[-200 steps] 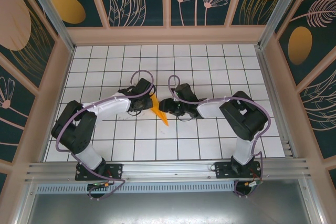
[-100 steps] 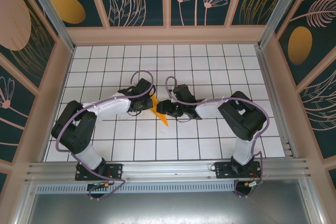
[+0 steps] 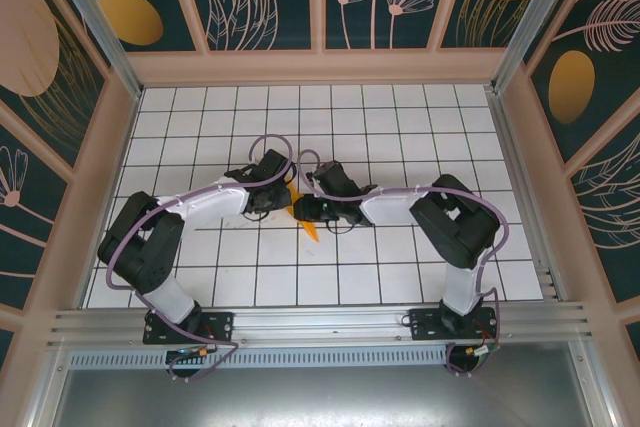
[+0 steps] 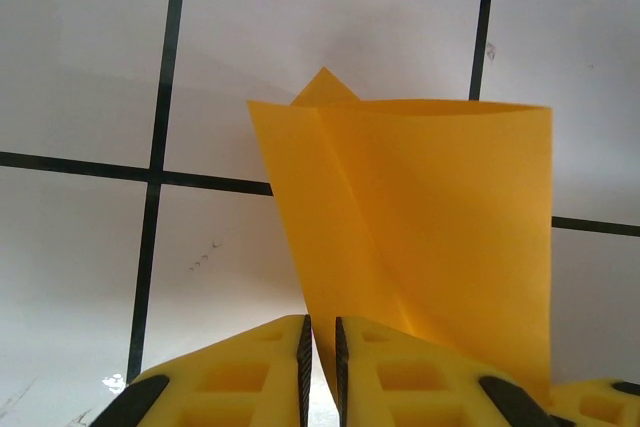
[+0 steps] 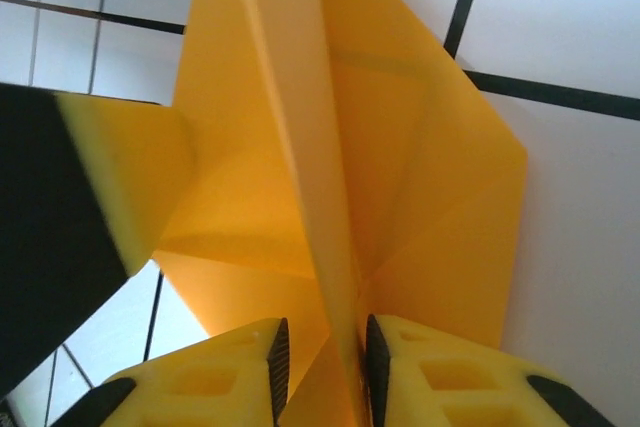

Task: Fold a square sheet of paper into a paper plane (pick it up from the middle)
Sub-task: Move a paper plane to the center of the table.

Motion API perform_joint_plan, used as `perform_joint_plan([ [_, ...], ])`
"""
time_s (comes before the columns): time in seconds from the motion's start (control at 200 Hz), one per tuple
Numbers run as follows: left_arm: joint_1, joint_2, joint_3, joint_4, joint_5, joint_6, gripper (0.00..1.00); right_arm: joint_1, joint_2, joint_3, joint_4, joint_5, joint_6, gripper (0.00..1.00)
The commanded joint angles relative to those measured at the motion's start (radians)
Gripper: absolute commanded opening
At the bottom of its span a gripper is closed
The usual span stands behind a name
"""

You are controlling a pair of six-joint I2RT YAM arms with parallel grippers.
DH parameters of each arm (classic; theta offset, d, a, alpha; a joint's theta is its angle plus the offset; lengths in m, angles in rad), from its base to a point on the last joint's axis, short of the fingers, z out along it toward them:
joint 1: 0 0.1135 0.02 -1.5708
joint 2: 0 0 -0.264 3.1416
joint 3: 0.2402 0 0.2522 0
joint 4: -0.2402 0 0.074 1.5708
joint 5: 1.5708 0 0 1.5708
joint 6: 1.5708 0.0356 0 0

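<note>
Hands first. The left hand (image 4: 320,332) is pinched to a thin slit with the lower edge of the paper (image 4: 430,227) running into it, so it holds the paper. The right hand (image 5: 322,339) is still part open and closing, its jaws on either side of a raised centre ridge of the same paper, which it does not grip yet.

From the top view, both hands meet at the middle of the tiled surface (image 3: 400,127). The paper is caught between them, and a pointed end pokes out toward 6 o'clock.

Progress looks well along. The paper is not a flat square. It is a creased, angular shape with slanted flaps meeting a long centre fold, and a small peak shows at 12 o'clock in the left wrist view. The nose folds and the centre crease seem made. One broad panel curves loosely rather than lying flat, so the wings probably need folding down and pressing sharp, and the plane then has to be set down. How crisp the inner creases are I cannot tell.

As for containers, I see none on the tiles around the arms.
</note>
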Motion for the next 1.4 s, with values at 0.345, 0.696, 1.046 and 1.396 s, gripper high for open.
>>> perform_joint_plan([
  [0.345,0.003,-0.027,-0.017,0.012,0.009,-0.006,0.17,0.033,0.053,0.076,-0.13,0.111,-0.057,0.22],
  [0.696,0.004,-0.17,-0.047,0.094,0.084,0.004,0.24,0.038,0.005,0.114,-0.225,0.231,-0.065,0.01],
  [1.046,0.005,-0.418,-0.146,0.144,-0.084,-0.049,0.35,-0.024,-0.08,0.187,-0.472,0.554,0.001,0.0],
  [1.396,0.009,-0.466,-0.216,0.152,-0.126,-0.088,0.38,-0.044,0.084,0.383,-0.626,0.582,0.002,0.02],
])
